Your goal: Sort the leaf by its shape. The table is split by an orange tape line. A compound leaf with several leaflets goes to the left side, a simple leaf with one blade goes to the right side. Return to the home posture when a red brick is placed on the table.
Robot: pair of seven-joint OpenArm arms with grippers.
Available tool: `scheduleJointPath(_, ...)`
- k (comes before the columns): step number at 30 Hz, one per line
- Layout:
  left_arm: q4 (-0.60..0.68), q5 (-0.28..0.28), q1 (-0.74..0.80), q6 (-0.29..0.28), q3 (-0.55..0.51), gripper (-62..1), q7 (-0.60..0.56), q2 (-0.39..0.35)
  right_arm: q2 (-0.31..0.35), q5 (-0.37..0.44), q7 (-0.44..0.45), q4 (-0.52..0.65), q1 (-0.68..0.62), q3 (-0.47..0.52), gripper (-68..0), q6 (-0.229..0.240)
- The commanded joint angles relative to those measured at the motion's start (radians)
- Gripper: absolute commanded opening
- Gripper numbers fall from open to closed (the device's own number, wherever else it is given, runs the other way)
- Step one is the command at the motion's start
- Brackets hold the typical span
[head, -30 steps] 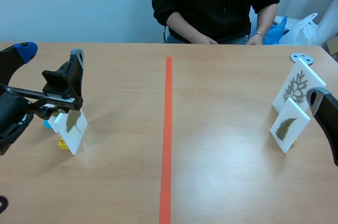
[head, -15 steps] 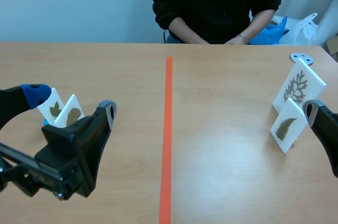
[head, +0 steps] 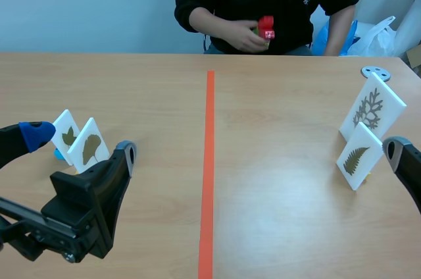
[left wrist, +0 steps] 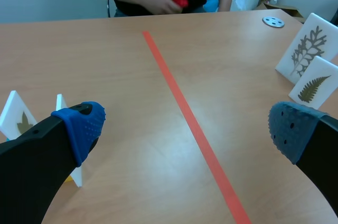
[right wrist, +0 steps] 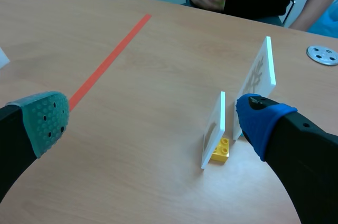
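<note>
1. Near the table's (head: 283, 226) left edge stand the lobed-leaf card (head: 66, 135) and the fan-leaf card (head: 87, 150), side by side, each apparently one blade.
2. Risk: my left end effector (left wrist: 185, 128) is just beside them, and a careless swing would topple them. It hangs low by the near-left corner, fingers spread wide, empty.
3. Far edge, middle: a person's hand (head: 243, 37) holds the red brick (head: 266, 27) above the table, not set down. Risk: I go home too early.
4. Right edge: the branching-leaf card (head: 371, 108) and fern card (head: 358, 156) stand upright. Both look compound, contrary to the rule.
5. My right end effector (right wrist: 154, 121) is low at the near-right corner, spread wide, empty, close enough to clip the fern card.
</note>
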Motion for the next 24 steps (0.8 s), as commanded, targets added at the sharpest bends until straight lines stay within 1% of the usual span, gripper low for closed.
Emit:
scheduleJointPath(1, 0.004, -0.003, -0.005, -0.001, -0.002, 1.4, 0.003, 0.003, 0.013, 0.014, 0.015, 0.019, -0.002, 0.011, 0.4, 0.000)
scheduleJointPath(5, 0.003, -0.001, -0.005, -0.002, -0.002, 1.4, 0.035, 0.002, 0.013, 0.014, 0.011, 0.019, -0.002, 0.011, 0.4, 0.000)
scheduleJointPath(8, 0.003, 0.020, -0.005, -0.002, -0.002, 1.4, 0.038, 0.002, 0.013, 0.014, 0.010, 0.019, -0.002, 0.011, 0.4, 0.005)
scheduleJointPath(12, 0.003, 0.020, -0.005, -0.002, -0.002, 1.4, 0.038, 0.002, 0.013, 0.014, 0.000, 0.019, -0.002, 0.011, 0.4, 0.020)
scheduleJointPath(24, 0.003, 0.020, -0.005, -0.002, -0.002, 1.4, 0.038, 0.002, 0.013, 0.014, 0.000, 0.019, -0.002, 0.011, 0.4, 0.020)
